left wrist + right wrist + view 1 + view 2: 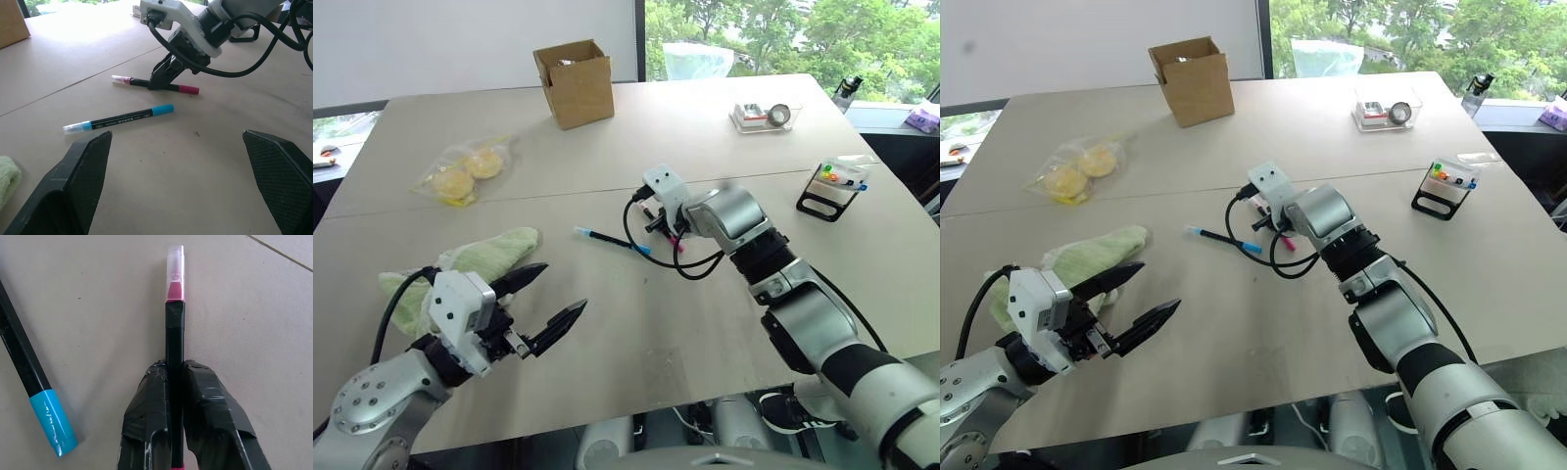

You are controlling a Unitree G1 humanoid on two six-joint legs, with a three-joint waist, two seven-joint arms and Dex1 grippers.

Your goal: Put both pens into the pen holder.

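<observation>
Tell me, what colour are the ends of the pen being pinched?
Pink-magenta ends on the pen, clearest in right wrist view.

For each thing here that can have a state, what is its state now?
Pink pen: lying on the table, clamped between the right gripper's fingers.
Blue pen: lying free on the table.
Pen holder: upright, several pens in it.
Cardboard box: open.
Right gripper: shut on the pink pen.
Left gripper: open, empty.
</observation>
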